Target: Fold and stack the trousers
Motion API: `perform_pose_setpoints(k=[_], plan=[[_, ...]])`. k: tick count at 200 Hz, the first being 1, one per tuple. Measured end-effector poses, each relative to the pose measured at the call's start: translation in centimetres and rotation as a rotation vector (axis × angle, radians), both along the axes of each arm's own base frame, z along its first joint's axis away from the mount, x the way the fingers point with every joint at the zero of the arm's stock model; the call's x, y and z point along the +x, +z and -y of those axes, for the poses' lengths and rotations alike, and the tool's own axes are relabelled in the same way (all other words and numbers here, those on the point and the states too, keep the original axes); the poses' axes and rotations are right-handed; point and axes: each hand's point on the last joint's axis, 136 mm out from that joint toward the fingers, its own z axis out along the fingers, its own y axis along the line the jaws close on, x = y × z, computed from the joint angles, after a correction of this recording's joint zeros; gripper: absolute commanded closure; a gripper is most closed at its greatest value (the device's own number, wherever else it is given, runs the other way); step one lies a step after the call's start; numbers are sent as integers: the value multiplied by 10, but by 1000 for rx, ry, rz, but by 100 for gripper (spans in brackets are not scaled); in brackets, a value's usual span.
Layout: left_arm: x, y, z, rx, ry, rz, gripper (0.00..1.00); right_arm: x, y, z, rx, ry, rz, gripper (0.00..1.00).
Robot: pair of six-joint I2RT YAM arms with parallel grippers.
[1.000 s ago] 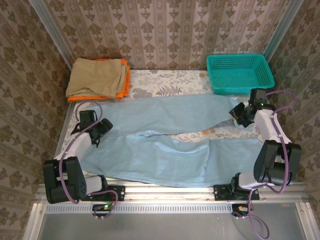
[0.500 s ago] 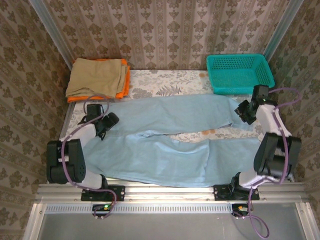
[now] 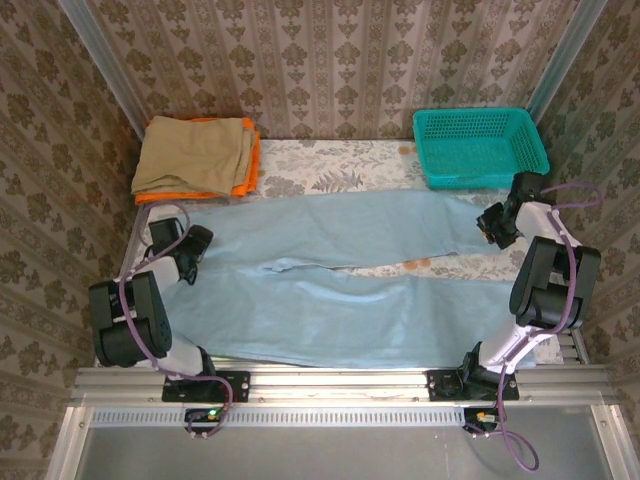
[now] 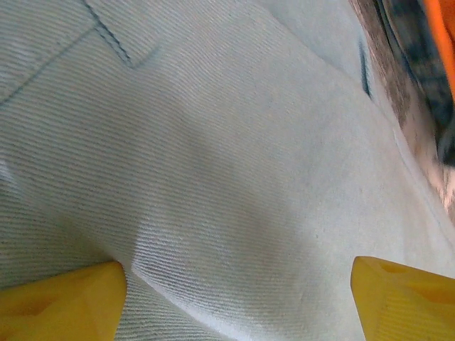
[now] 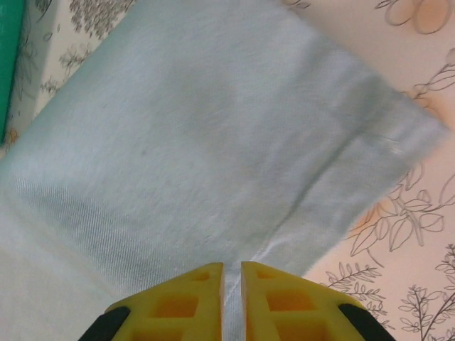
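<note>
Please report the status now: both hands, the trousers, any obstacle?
Left hand open above the trousers. Right hand slightly open above one leg's edge. Trousers spread flat, unfolded. Basket stands apart.

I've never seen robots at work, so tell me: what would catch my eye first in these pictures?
The pale blue trousers stretch across almost the whole table, legs pointing right. At the far leg's hem the right end effector hovers over the cloth, while the left end effector stands open at the waist end. At the back sit a teal basket on the right and a tan cloth folded atop an orange cloth on the left.
</note>
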Motion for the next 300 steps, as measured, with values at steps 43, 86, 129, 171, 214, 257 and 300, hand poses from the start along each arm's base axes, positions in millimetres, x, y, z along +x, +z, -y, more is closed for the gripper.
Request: perform_pose_setpoints(k=[43,86,129,171,214,257,300], plan=[[0,0,-32,-48,88,0,20,8,4,2,9,-6,39,80],[-2,2,-35,-50,86,-29,16,41,1,-15,21,53,52,79],[2,20,4,-6,-51,-63,12,79,-17,-45,35,156,29,87],[35,75,85,84,-322,50,13,63,-30,-51,48,188,-54,91],[40,52,150,95,-508,6,15,32,-58,-43,117,141,-115,100],[13,-2,155,61,-540,-98,16,-4,-58,-28,211,59,-88,100],[1,-3,150,36,-533,-41,17,-45,-60,-30,252,18,-106,100]])
